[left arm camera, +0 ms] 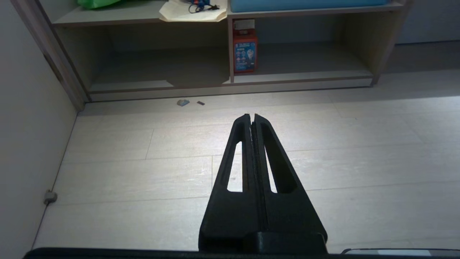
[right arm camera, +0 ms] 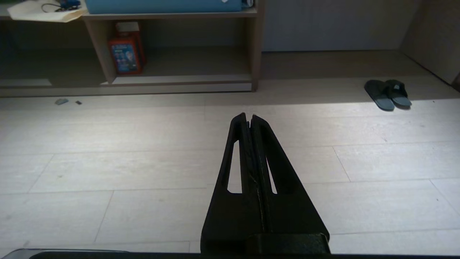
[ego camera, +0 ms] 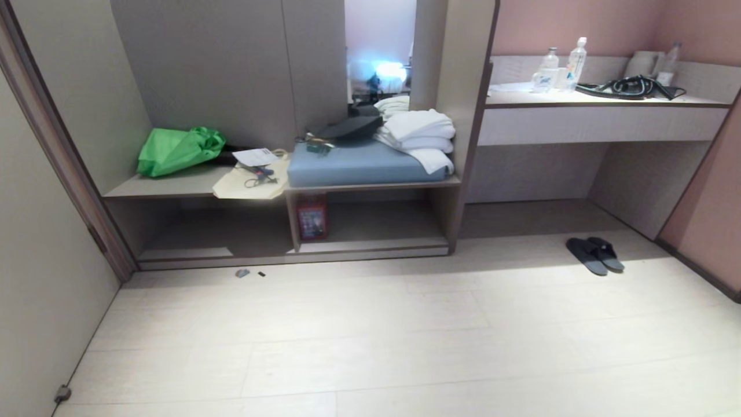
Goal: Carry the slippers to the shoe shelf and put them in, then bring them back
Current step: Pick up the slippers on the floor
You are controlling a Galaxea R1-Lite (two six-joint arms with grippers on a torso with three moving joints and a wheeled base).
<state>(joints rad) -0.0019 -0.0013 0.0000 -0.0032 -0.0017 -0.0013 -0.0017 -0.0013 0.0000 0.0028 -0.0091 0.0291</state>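
Nearest the robot lies pale plank floor [ego camera: 370, 347], and neither arm reaches into the head view. In the wrist views the left gripper [left arm camera: 251, 116] and the right gripper [right arm camera: 249, 115] each hang above bare floor, both with their black fingers pressed together and grasping nothing. A small grey plug [ego camera: 62, 394] sits at the foot of the wall at about 10 o'clock. Farther out, at about 2 o'clock, the slippers [ego camera: 595, 255] lie side by side on the floor, touching each other, in front of the open recess under the desk [ego camera: 602, 124] and well apart from both grippers. At about 11 o'clock two small scraps [ego camera: 248, 273] rest on the floor just before the bench plinth. Beyond them, at 12 o'clock, stands the shoe shelf [ego camera: 382, 223], the open cubby under the blue seat cushion [ego camera: 362, 165]; a red box [ego camera: 312, 217] stands upright at its left end against the divider. The wider cubby [ego camera: 214, 229] opens beside it at 11 o'clock. On top of the bench sit a green bag [ego camera: 179, 150], a cream bag [ego camera: 252, 179] bearing papers and a cord, a dark flat object [ego camera: 347, 127] and folded white towels [ego camera: 417, 136]. Farthest, at 1 o'clock, the desk top carries clear bottles [ego camera: 561, 69] and a black coiled cable [ego camera: 628, 87].
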